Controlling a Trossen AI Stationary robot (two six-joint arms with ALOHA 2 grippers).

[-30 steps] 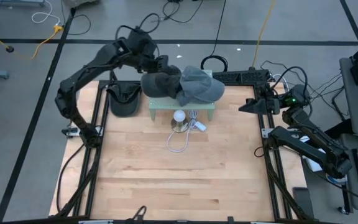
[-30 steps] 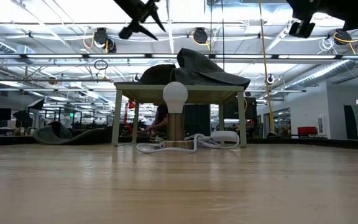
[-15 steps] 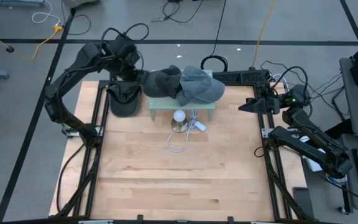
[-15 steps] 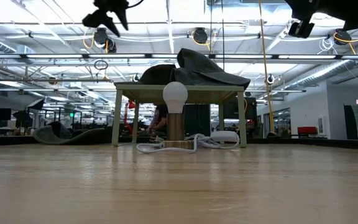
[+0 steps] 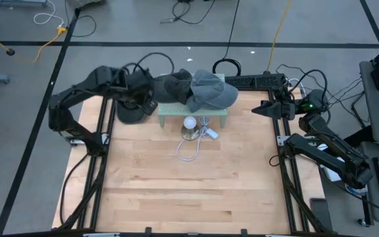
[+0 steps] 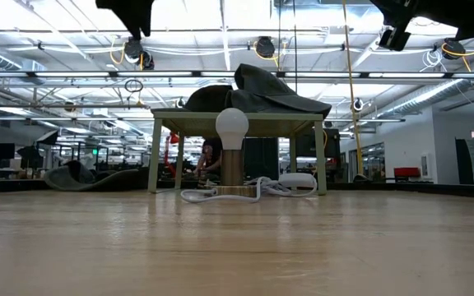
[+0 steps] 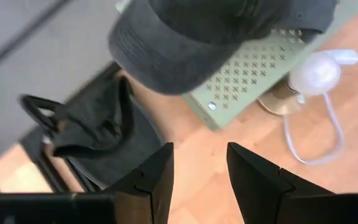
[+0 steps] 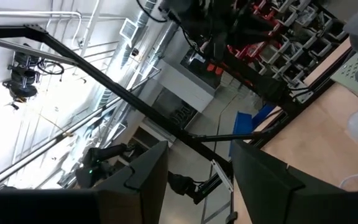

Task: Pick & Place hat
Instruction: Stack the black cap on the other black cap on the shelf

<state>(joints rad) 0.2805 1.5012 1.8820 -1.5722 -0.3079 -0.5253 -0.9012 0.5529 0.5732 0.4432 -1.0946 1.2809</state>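
The wooden table [image 5: 189, 178] carries a small green stand [image 5: 193, 113] at its far side, and on this stand lie two hats, partly one over the other: a dark grey hat [image 5: 170, 85] toward the left arm and a lighter grey hat [image 5: 210, 91] toward the right. A third, black hat [image 5: 130, 106] lies on the table just beside the stand, on the left arm's side. I judge that a part of the task is done, because two hats already rest on the stand, and the black one is probably what is left to pick and place.

The left arm bends over the far left corner of the table, and the left gripper [image 7: 197, 171] hangs above the black hat, near the edge of the stand. Its fingers are apart and hold nothing; the wrist view shows bare table between them. The right arm waits at the right edge of the table, and the right gripper [image 8: 197, 168] points inward across the table, its fingers also apart and empty.

In front of the stand are a lamp bulb [image 5: 189, 123] and its white cable [image 5: 191, 150].
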